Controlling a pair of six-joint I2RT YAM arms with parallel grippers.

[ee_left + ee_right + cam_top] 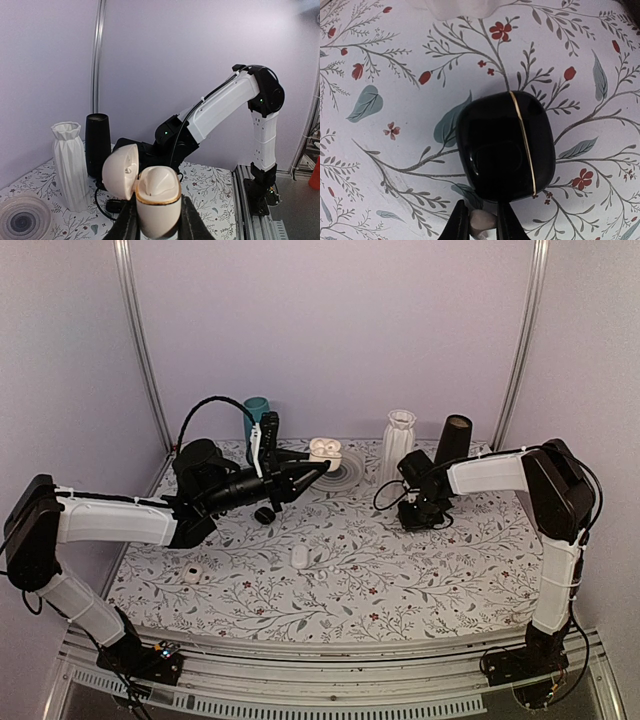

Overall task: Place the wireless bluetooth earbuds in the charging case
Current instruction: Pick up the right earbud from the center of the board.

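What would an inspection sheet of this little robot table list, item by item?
Surface: floral-print cloth, flat.
Job's things: cream charging case, lid open, held up; black case, closed, on the cloth; white earbud lying loose; small white item, too small to tell.
Clutter: white ribbed vase, black cylinder, teal cup, glass dish.
Grippers: left gripper shut on the cream charging case; right gripper closed on a small pale piece, possibly an earbud.
Cables: black cable looped above the left arm.
Surroundings: pale walls, metal rails.

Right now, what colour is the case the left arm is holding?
Creamy white with a thin gold rim; the open case shows best in the left wrist view.
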